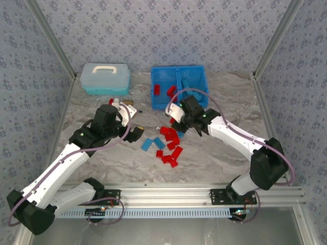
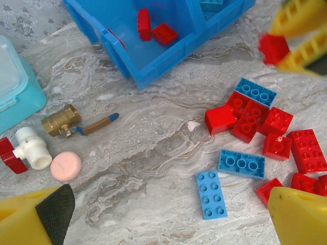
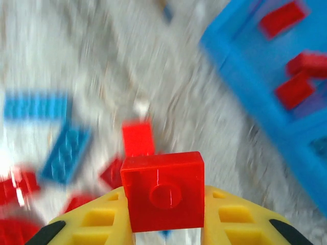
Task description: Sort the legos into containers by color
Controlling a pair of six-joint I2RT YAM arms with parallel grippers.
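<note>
The right gripper (image 3: 163, 219) has its yellow fingers closed on a single red brick (image 3: 162, 191), hollow underside facing the wrist camera. It hangs above the marbled table (image 1: 214, 153), just on the near side of the blue bin (image 1: 153, 99) and over the far edge of the loose bricks (image 1: 168, 143). The wrist picture is blurred, so I can't tell much beyond the brick and the bin's wall. The bin stands at the far middle of the table. Its left compartment (image 2: 120, 23) holds a few red bricks (image 2: 164, 34), and blue bricks (image 2: 212, 5) lie in the right compartment (image 1: 193, 81). The left gripper (image 2: 163, 214) hovers to the left of the pile with its fingers spread wide and nothing between them. Below it the scattered pieces lie in a loose heap: a cluster of red ones (image 2: 250, 120) touching each other, with a blue two-by-four (image 2: 255, 92) at its far side. Two more blue bricks (image 2: 241, 163) lie flat just near of the cluster, one studs up, the other underside up. Off to the left, well apart from the heap, lie a brass valve (image 2: 61, 120) with a blue-tipped lever, a white valve with a red handle (image 2: 28, 148) and a pink disc (image 2: 65, 166). The pale-blue case (image 1: 104, 79) with its white handle sits beyond them, left of the bin.
</note>
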